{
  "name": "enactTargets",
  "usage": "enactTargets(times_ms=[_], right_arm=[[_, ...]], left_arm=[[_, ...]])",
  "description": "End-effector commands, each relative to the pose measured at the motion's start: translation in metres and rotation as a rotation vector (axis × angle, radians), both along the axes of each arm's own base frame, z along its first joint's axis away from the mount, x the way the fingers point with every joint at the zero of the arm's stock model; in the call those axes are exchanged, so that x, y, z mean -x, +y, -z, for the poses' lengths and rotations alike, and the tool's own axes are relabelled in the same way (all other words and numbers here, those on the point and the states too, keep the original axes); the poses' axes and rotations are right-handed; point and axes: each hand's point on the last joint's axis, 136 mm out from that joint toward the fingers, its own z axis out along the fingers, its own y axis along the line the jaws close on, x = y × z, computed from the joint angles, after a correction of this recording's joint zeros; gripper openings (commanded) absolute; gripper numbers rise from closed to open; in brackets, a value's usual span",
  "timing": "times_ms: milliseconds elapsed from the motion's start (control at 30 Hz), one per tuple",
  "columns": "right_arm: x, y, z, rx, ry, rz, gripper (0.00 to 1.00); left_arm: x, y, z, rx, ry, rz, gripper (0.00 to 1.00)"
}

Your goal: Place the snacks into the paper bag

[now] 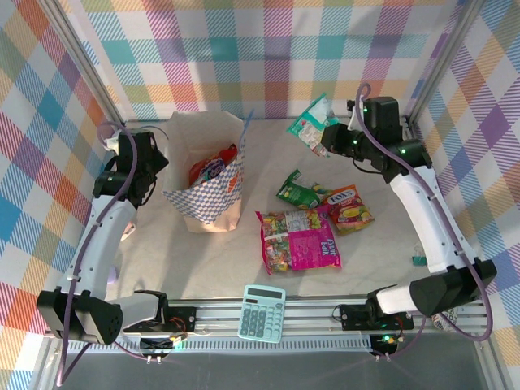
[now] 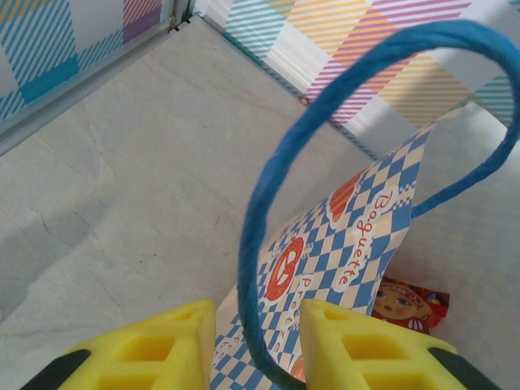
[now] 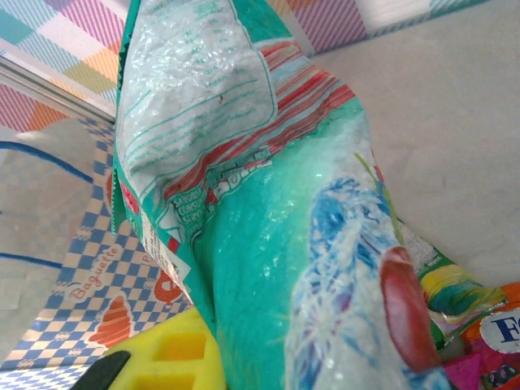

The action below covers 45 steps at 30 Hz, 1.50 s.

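We clamp the teal packet (image 1: 311,122) in the right gripper (image 1: 324,136) near the tabletop's (image 1: 203,264) far edge, the paper bag (image 1: 213,195) to its left.

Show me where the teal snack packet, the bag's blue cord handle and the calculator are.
teal snack packet (image 3: 260,268): right wrist view, middle of its glossy face.
blue cord handle (image 2: 258,211): left wrist view, left side of the loop.
calculator (image 1: 262,313): top external view, on its keypad.

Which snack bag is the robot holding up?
The teal packet, pinched in the right hand; the green, orange and magenta packets lie on the table.
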Motion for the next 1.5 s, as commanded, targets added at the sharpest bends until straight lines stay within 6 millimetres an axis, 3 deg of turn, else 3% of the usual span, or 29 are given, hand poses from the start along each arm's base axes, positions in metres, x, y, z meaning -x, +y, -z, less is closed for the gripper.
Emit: enactTargets(times_ms=[0,433,933,1467], right_arm=[[0.005,0.005,-0.035,-0.021,-0.109,-0.028,0.0],[0.02,0.028,-0.062,-0.043,-0.185,-0.101,0.0],[0.038,0.074,-0.08,0.014,-0.28,-0.198,0.0],[0.075,0.086,-0.105,0.021,-0.385,-0.252,0.0]], left_arm=[[0.007,0.0,0.001,0.012,0.0,0.014,0.33],[0.013,-0.001,0.004,0.02,0.008,0.018,0.32],[0.013,-0.005,0.012,0.021,0.052,0.047,0.31],[0.012,-0.01,0.01,0.044,0.045,0.07,0.28]])
